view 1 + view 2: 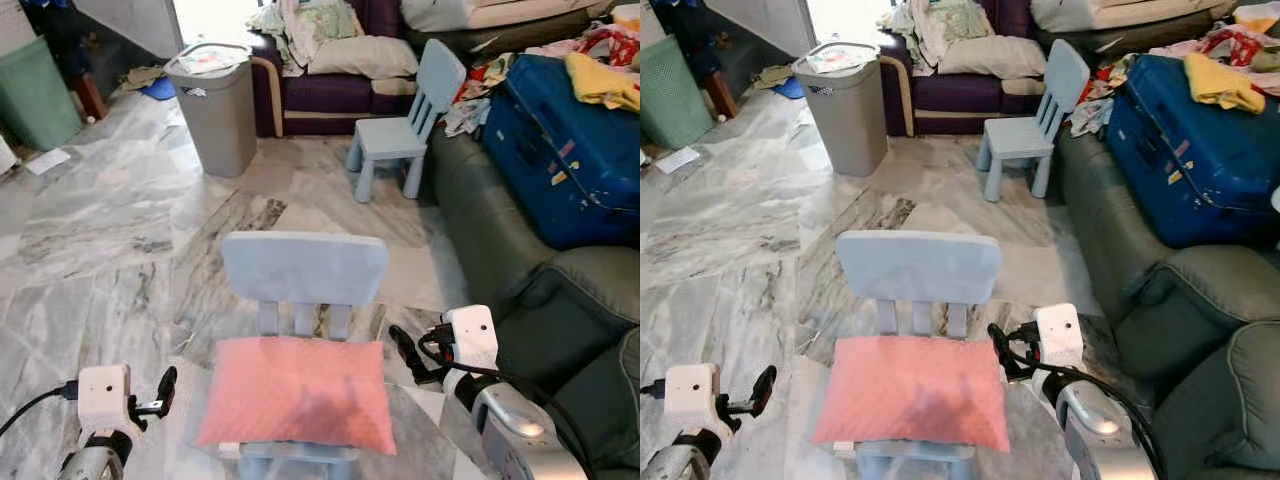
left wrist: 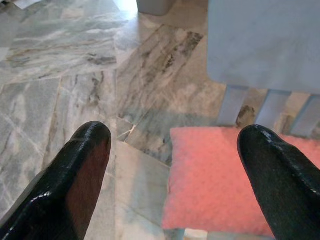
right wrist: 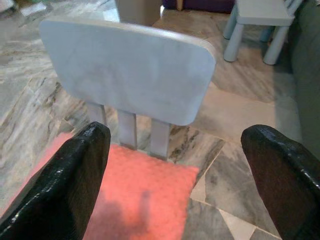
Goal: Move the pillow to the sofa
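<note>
Marble floor surrounds a small chair [image 1: 303, 268] whose pink pillow [image 1: 297, 391] lies between the spread-fingered left gripper [image 1: 163, 392] and right gripper [image 1: 402, 352].

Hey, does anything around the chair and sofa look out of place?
Yes. A blue suitcase lies on the grey sofa with clothes strewn beside it, and the pink pillow overhangs the small chair's seat.

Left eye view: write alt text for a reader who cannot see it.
A pink pillow lies on the seat of a small light-blue chair on a marble floor, with the left gripper and right gripper on either side, jaws open. A grey sofa with a blue suitcase stands to the right.
</note>
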Available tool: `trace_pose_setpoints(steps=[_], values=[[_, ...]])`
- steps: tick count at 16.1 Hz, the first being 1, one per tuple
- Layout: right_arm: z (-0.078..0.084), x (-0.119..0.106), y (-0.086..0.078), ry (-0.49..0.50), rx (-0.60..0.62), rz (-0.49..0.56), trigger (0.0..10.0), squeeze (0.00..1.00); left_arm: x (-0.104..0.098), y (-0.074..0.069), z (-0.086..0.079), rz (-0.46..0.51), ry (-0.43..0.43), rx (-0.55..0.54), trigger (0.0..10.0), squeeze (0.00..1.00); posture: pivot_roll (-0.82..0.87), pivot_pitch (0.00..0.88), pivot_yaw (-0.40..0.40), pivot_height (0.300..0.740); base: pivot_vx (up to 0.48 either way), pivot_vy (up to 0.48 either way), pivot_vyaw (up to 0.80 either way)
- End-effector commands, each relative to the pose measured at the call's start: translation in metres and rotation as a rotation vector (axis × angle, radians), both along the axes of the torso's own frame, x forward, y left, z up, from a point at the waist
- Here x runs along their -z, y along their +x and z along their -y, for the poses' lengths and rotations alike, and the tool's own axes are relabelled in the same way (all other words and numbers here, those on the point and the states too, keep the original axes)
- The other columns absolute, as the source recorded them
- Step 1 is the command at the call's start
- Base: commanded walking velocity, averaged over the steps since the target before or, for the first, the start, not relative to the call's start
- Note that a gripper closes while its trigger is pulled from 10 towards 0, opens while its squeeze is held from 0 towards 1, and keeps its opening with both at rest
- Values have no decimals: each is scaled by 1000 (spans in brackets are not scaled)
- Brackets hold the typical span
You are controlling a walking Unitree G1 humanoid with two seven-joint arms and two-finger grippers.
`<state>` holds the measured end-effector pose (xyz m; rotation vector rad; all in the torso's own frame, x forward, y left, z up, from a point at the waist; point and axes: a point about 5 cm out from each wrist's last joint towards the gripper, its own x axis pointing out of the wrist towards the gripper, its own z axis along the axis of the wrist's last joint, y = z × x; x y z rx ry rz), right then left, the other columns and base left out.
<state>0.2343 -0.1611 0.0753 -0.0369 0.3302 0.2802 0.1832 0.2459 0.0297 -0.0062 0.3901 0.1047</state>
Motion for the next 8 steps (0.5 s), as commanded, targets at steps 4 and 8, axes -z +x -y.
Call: trace_pose_setpoints(steps=[4,8], values=[[-4,-2,-1,9,-14,3,10000,0,-3,-4,-2,-26,20,19,10000,0,48,75,6,740,0,0,338],[-6,-3,-1,13,-16,1,10000,0,-3,-3,-1,-32,19,25,10000,0,47,75,6,740,0,0,0]])
